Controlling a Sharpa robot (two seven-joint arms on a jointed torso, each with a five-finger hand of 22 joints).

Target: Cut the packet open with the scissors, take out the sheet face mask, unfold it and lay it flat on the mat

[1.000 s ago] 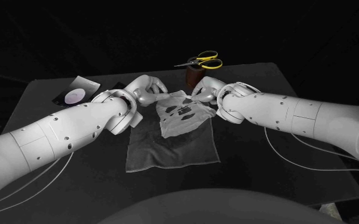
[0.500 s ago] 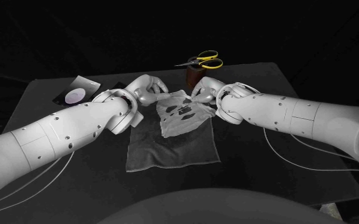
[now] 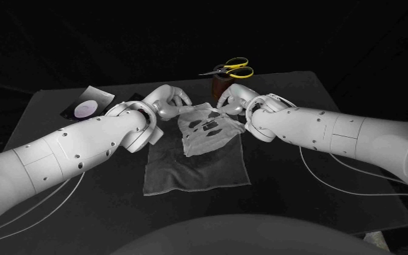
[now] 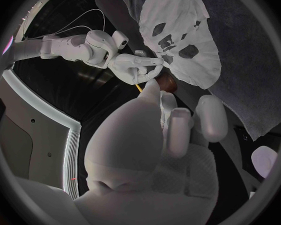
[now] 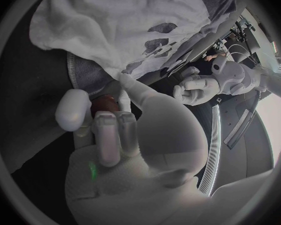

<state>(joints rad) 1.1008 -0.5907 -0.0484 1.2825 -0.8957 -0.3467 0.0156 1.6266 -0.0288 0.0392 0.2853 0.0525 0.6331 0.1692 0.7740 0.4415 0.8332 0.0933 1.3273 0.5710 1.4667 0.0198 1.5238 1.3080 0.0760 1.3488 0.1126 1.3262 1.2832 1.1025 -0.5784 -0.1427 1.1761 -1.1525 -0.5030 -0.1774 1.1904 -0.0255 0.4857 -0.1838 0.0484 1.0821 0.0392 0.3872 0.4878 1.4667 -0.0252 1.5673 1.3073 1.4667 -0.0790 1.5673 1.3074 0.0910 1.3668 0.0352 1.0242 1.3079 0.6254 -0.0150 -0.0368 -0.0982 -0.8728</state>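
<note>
The mask is out of its wrapper and opened out, with its dark eye and mouth holes showing. It hangs from the right hand over the far end of the mat. The left hand is at the mask's far left corner, and the right hand is at its far right corner. In the left wrist view the right hand plainly pinches the mask's edge between thumb and fingertip. In the right wrist view the left hand has its fingers curled in at the opposite edge of the mask. It is part open and not gripping the mask. The mask's near end droops to the mat, but whether it rests on the cloth or hangs just above it cannot be told. The mat lies flat in the middle of the table, running toward the near side. Beyond the hands, at the far edge, the scissors stand in a brown holder. The packet lies well apart at the far left.
</note>
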